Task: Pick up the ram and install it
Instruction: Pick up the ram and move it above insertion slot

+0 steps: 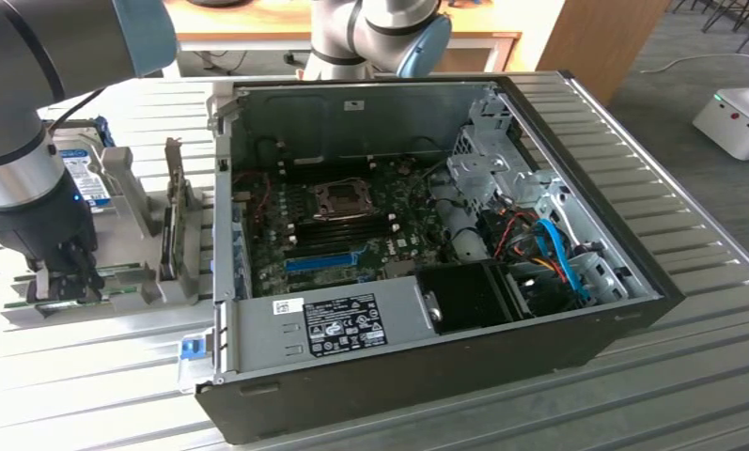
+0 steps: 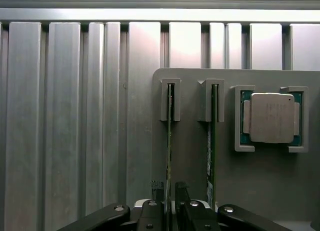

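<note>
my pincer (image 1: 73, 287) is down low at the exterior view's left, out at 9 o'clock from the open computer case (image 1: 625, 310). the hard drive (image 1: 84, 174) with the blue label stands near me, at about 10 o'clock from the case.

in the wrist view the ram (image 2: 169, 136) stands on its thin edge in a groove of the grey holder (image 2: 190, 151). my fingers (image 2: 159, 196) are one on each side of it. they are apart and not squeezing it, as far as i can see. so my pincer is loose and holds nothing. the other ram (image 2: 212, 136) stands in the next groove, just beside the first. past it sits the cpu chip (image 2: 271, 117) in its own little frame.

to do this well, i think i should keep the stick right in the middle between my fingers. i should close softly and evenly, and stay straight, so the stick does not bend or scrape the groove. i must not bump the other ram.
</note>
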{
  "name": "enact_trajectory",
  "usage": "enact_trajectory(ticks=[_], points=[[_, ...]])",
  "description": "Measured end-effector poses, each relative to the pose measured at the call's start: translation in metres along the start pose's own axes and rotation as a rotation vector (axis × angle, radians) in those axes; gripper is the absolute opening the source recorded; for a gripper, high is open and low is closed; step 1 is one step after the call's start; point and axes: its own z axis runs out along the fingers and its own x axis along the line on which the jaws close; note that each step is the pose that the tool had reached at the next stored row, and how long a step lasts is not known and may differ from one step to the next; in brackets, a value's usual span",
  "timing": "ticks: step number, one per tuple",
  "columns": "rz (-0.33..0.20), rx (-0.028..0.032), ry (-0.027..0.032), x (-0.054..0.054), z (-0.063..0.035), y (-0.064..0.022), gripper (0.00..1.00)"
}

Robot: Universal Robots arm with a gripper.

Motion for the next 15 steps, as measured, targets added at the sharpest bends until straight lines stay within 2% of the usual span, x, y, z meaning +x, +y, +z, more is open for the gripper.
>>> enact_trajectory(ticks=[15], points=[[0.000, 0.0000, 0.0000, 0.0000, 0.0021, -0.0001, 0.24]])
